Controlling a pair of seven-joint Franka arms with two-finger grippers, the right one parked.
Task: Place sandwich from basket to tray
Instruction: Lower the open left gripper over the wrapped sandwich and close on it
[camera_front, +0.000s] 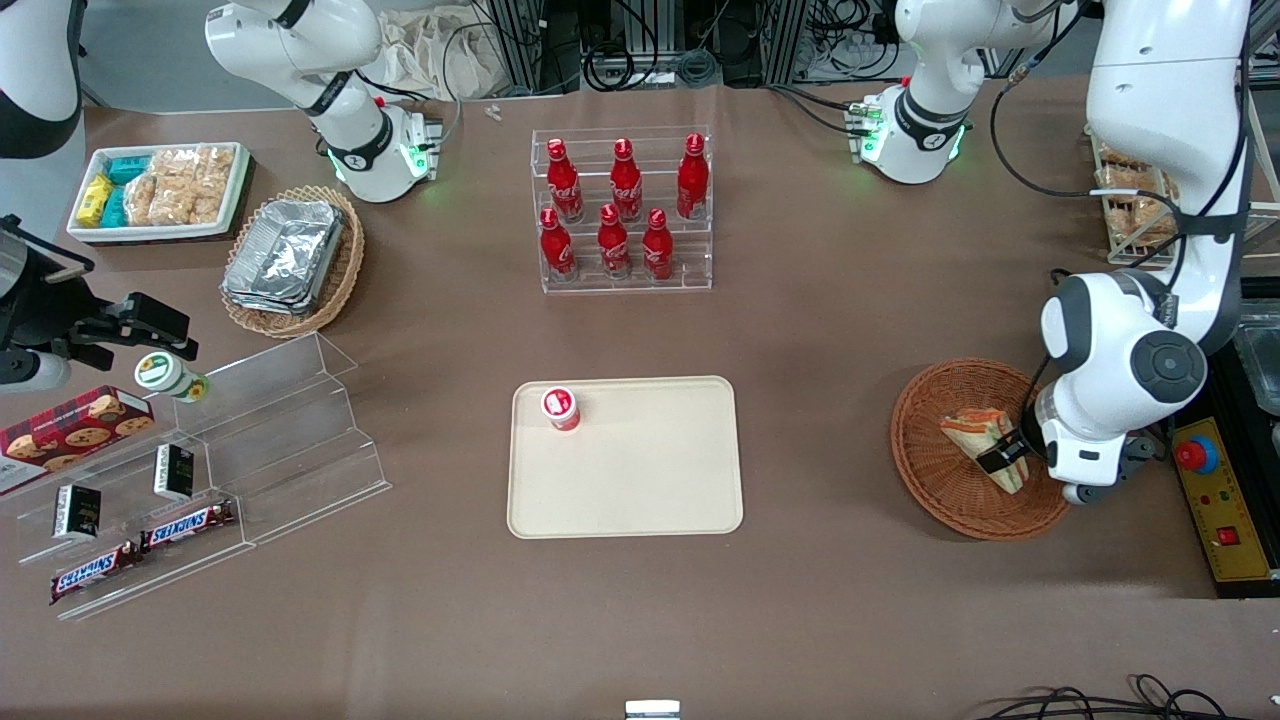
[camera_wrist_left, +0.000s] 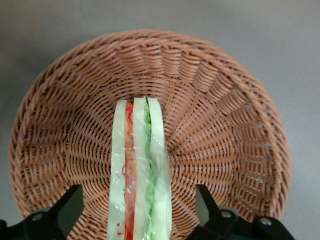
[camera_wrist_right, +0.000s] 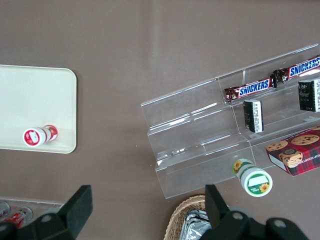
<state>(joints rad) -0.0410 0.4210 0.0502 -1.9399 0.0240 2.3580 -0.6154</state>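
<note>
- The white bin (camera_front: 160, 190) at the parked arm's end of the table is seen filled with wrapped snacks, and just beside it the tan oval basket (camera_front: 347, 271) is loaded with stacked foil containers.
- A clear stepped stand (camera_front: 240, 450) nearer the front camera is stocked with Snickers bars (camera_front: 140, 550), small dark boxes and a green-lidded cup (camera_front: 170, 377); a cookie box (camera_front: 70, 425) lies at its edge.
- Six red cola bottles (camera_front: 620, 210) are held upright in a clear rack (camera_front: 625, 215) farther from the camera than the tray.
- The cream tray (camera_front: 650, 480) holds only a small red-and-white cup (camera_front: 561, 408) near one corner; no sandwich has been set on it, so delivery is judged wholly outstanding.
- The sandwich (camera_wrist_left: 140, 170) is seen standing on edge inside the reddish-brown round basket (camera_wrist_left: 65, 100), toward the working arm's end.
- The left gripper (camera_wrist_left: 140, 210) is above the basket with its fingers (camera_wrist_left: 67, 210) spread apart, one on each side of the sandwich and clear of it; the grasp, lift, carry and release are judged to remain.
</note>
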